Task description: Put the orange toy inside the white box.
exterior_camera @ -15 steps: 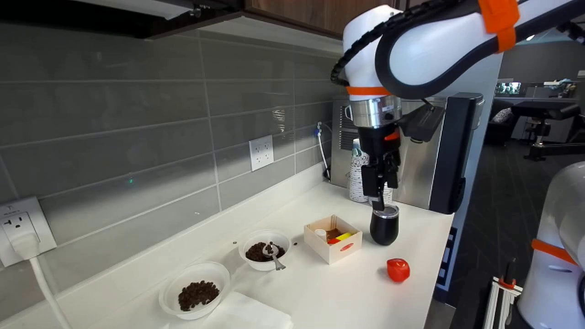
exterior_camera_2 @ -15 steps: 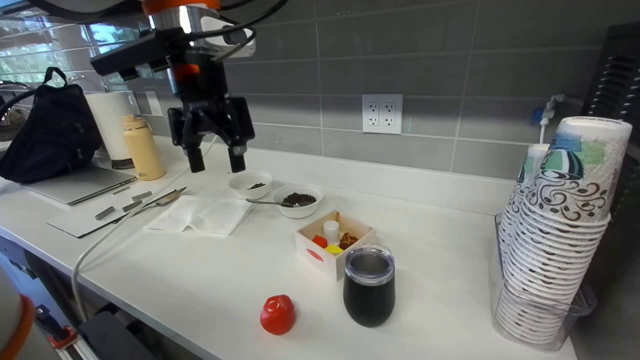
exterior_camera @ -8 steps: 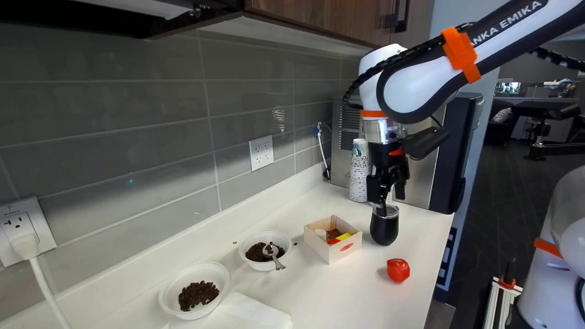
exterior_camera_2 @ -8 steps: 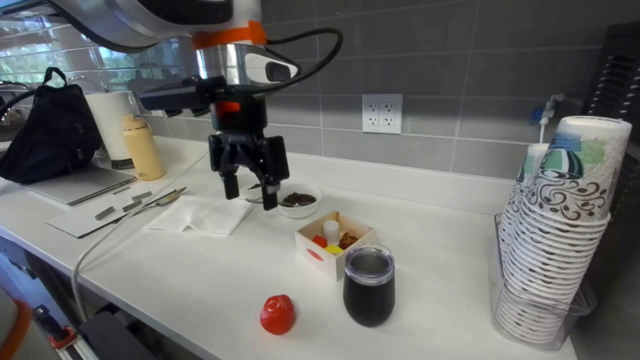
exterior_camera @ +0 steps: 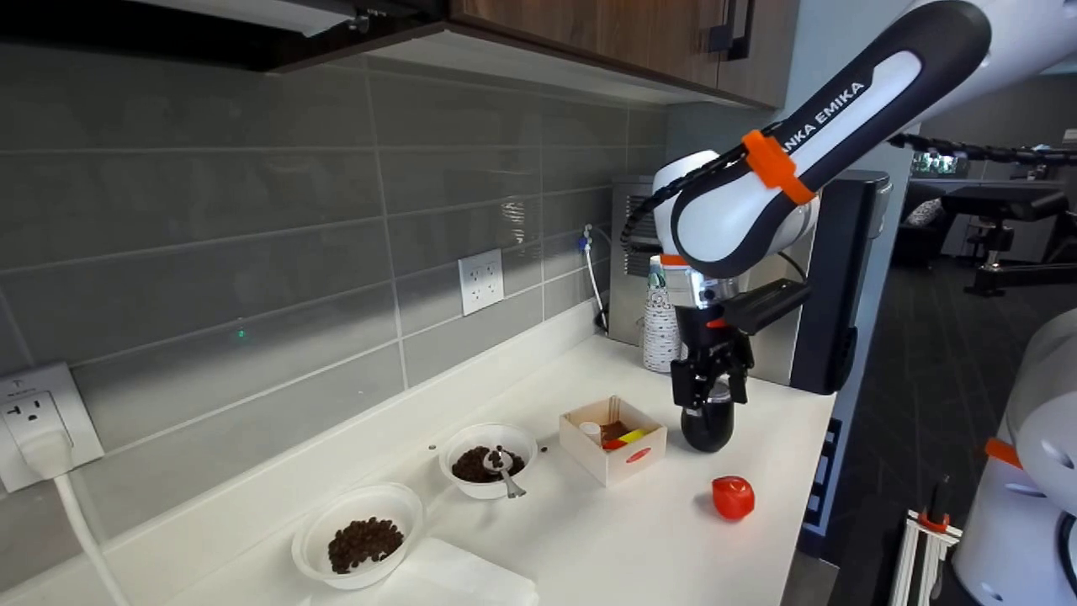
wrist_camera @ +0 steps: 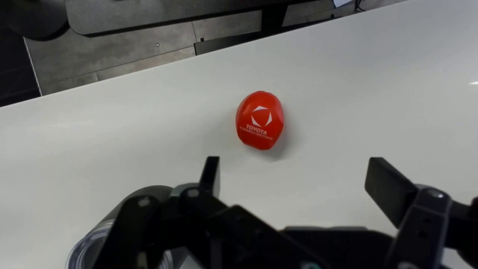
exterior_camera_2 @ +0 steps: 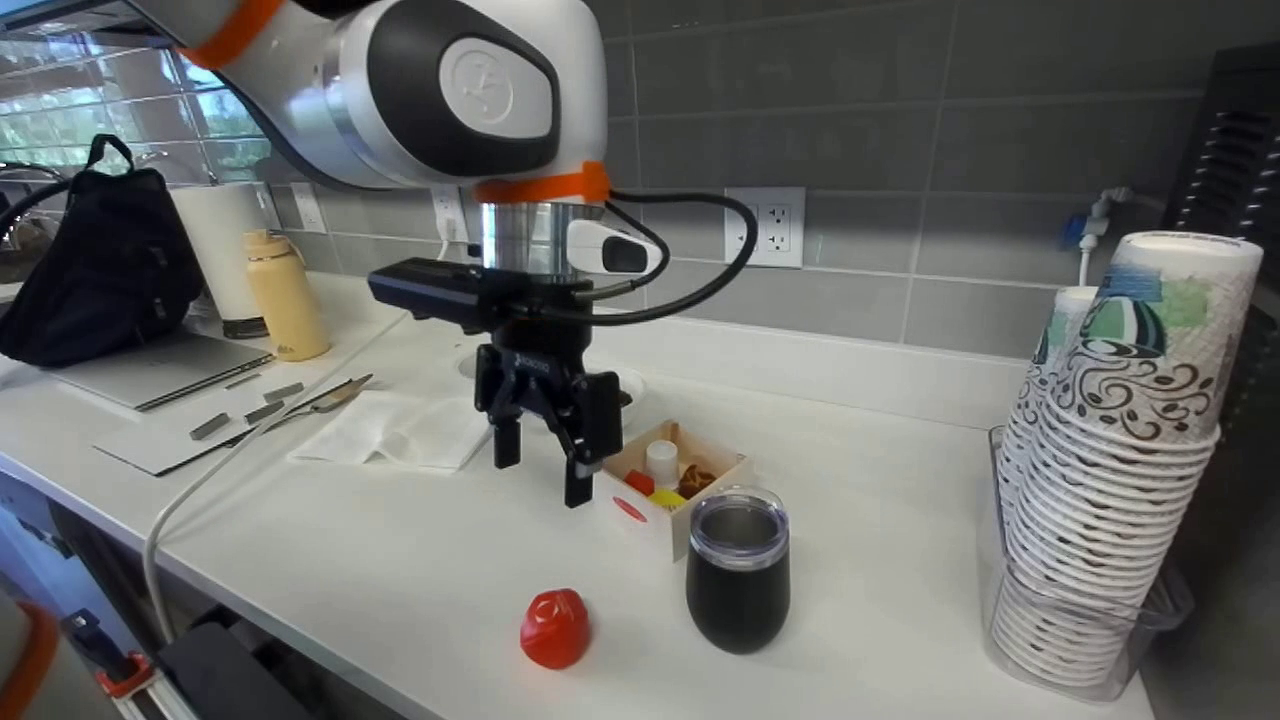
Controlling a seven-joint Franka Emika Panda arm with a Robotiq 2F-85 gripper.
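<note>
The red toy, rounded and glossy, bears a white emblem over the word TOYOTA and sits on the white tabletop near its edge. The pincer hangs above the tabletop, fingers spread well apart. A black tumbler with a clear rim stands upright near the toy and just beside the pale open-topped box, where a white cylinder, a red block, a yellow block and a brown piece take up room. Two white bowls hold dark pieces

In the wrist view, the pincer partly hides the dark cup, cut off below.
</note>
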